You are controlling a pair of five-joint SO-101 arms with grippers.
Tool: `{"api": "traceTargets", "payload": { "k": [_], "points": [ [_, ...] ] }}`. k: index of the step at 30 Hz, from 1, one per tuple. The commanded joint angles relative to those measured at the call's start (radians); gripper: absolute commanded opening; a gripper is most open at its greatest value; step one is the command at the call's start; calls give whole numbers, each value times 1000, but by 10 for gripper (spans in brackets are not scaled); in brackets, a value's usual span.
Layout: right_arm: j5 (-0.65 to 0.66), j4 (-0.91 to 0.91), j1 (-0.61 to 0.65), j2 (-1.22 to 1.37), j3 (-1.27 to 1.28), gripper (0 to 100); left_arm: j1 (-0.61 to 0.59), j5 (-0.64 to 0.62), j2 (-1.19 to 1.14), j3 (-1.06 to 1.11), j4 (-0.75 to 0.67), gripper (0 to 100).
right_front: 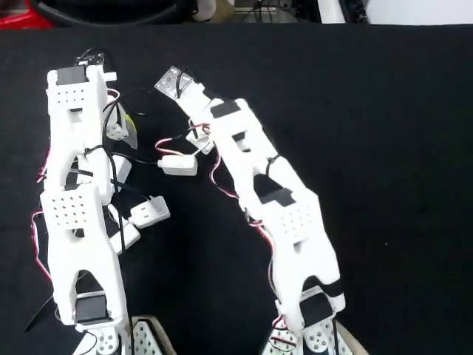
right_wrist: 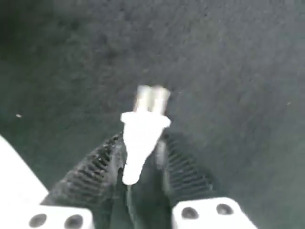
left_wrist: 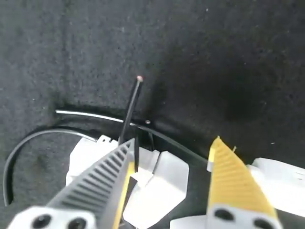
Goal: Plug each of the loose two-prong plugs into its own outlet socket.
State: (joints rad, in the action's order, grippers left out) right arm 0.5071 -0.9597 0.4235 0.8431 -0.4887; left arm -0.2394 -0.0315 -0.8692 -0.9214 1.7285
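On the left side of the black table (right_front: 399,148) the left arm (right_front: 74,214) stretches away from its base at the near edge. The left gripper (left_wrist: 174,143) hangs low over the cloth, and its fingers (left_wrist: 231,176) are spread wide with nothing between them. Directly below the gap lies a cluster of white outlet housings (left_wrist: 157,186), resting on the table and touching one another. A thin black wire (left_wrist: 131,107) with a bare copper tip rises from that cluster, just beside the grey ribbed finger. A second white housing (left_wrist: 281,179) lies just past the yellow finger. Moving right in the high view, a near outlet block (right_front: 149,212) sits just beside the left arm's forearm. A far outlet block (right_front: 178,165) lies in the gap between the two arms, close to the right arm's wrist. I cannot tell from any view whether either block has a plug in it. Further right, the right arm (right_front: 273,192) leans diagonally from its base at the near edge towards the table's far left. The right gripper (right_wrist: 140,143) has its fingers closed narrowly around a white two-prong plug (right_wrist: 142,131). They clamp its tapered body from both sides, so that the metal prongs (right_wrist: 152,98) stick out beyond the fingertips over bare black cloth.
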Motion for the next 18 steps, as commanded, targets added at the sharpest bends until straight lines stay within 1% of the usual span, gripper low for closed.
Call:
{"api": "traceTargets", "payload": {
  "k": [1,8,11,14,18],
  "points": [
    [34,-123,11,4,-116,9,-13,6,60,-47,-8,250],
    [37,-405,-12,-94,-228,11,-31,11,75,-76,-3,249],
    [91,-534,-37,-194,-229,11,-45,14,98,-127,14,250],
    [129,-652,-87,-306,-229,11,-44,68,157,-191,32,249],
    [192,-790,-186,-433,-228,11,-45,129,305,-222,32,250]
  ]
}}
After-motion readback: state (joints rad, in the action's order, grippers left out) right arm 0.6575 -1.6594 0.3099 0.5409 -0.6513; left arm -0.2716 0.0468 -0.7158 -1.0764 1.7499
